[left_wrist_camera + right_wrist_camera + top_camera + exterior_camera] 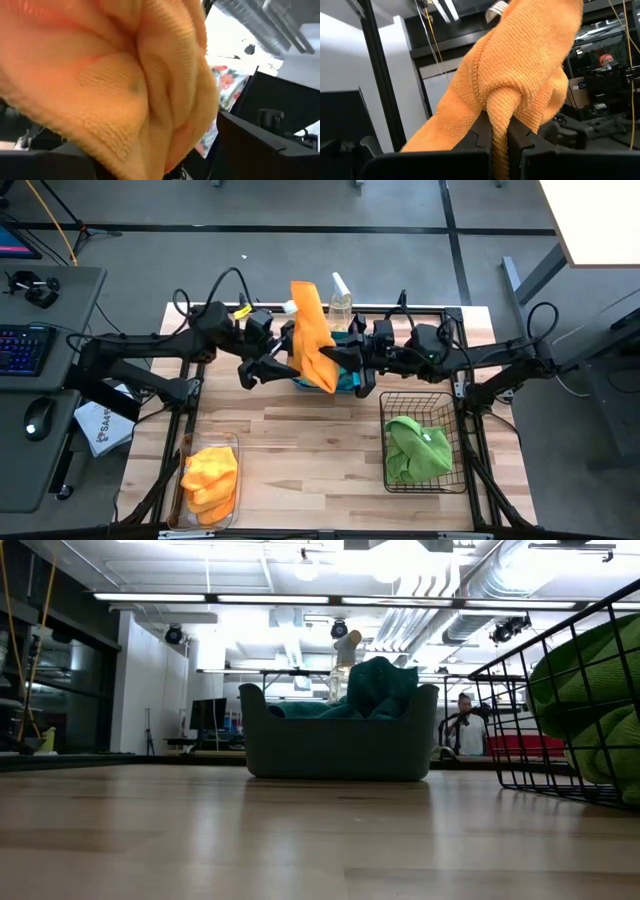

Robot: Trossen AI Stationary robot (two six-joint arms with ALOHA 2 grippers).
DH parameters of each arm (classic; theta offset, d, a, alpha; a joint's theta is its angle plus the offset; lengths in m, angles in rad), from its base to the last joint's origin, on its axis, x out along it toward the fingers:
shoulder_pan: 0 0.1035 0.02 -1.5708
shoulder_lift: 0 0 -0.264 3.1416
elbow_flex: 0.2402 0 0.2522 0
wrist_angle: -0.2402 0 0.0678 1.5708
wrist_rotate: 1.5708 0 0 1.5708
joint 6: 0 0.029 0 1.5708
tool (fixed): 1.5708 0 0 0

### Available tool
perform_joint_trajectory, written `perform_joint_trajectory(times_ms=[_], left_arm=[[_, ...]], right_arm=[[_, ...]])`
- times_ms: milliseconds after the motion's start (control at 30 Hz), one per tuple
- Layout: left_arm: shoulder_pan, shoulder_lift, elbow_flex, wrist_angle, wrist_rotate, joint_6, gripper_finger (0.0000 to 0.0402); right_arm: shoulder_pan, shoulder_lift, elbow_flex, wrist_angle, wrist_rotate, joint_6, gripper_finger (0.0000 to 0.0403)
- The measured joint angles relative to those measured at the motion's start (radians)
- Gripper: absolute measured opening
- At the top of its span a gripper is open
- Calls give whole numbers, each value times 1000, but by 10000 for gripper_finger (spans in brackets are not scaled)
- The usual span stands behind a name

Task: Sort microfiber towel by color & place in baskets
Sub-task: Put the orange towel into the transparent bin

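Note:
An orange towel (312, 335) is held up above the teal tub (348, 381) at the table's far middle. It is out of the low view. My right gripper (499, 125) is shut on it and comes from the right (336, 358). My left gripper (283, 363) is right beside the towel on its left, and the towel (125, 85) fills its wrist view. The tub (340, 740) holds turquoise towels (380, 690). More orange towels (210, 475) lie in the clear bin (184, 480). Green towels (417, 447) lie in the black wire basket (455, 442). My right gripper pinches a bunched fold of the orange towel (501, 107) between its two fingers. The fingers come at it about level from the table's right side. The towel is lifted clear of the tub and the table, and its loose cloth drapes around the fingers.
A clear spray bottle (341, 300) stands just behind the tub at the far edge. The wire basket (560, 700) is at the near right and the clear bin at the near left. Bare wood (300, 450) lies between them.

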Motion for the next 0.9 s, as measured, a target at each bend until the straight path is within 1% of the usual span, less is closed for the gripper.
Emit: perform_joint_trajectory(times_ms=[167, 400, 567, 700, 767, 800, 867, 900], left_arm=[[0, 47, 0, 77, 6, -15, 283], [4, 55, 0, 80, -35, 2, 283], [3, 52, -1, 98, -44, 26, 283], [4, 52, -1, 98, -55, 32, 278], [3, 52, -1, 91, -78, 35, 258], [3, 51, -1, 85, -93, 42, 240], [3, 51, -1, 75, -119, 57, 191], [5, 51, -1, 72, -126, 67, 157]], right_arm=[[-3, 25, 0, 24, -19, 31, 0], [6, 32, 0, 28, -13, 30, 0], [7, 31, 3, 6, 14, 19, 0], [7, 31, 3, 3, 13, 4, 4], [7, 31, 3, 1, 14, 12, 13], [7, 31, 3, 0, 15, 12, 20], [11, 32, 3, -3, 19, 12, 36], [14, 32, 3, -5, 22, 12, 47]])
